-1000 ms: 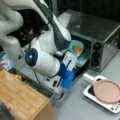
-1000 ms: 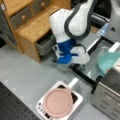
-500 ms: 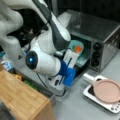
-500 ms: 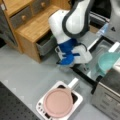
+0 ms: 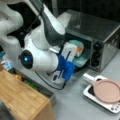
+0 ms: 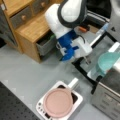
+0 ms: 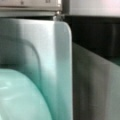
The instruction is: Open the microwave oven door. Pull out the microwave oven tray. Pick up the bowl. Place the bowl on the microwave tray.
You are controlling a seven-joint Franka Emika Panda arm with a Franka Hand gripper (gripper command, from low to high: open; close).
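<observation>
Bowl point(image 7: 20, 97) fills wrist view's lower left, close under camera, on pulled-out tray point(image 7: 50, 50). In front views we see it at oven point(image 5: 100, 32) mouth, door point(image 6: 82, 67) open. Hand point(image 6: 86, 60) just beside bowl point(image 6: 107, 62); whether its fingers are parted or closed, we cannot tell. We judge bowl light, rigid, slick; rim best hold. No readable writing.

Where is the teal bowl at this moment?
The bowl sits at the open front of the microwave oven, over its pulled-out tray, right of the arm's wrist in both front views. The pink plate lies apart, nearer a front view's bottom.
</observation>
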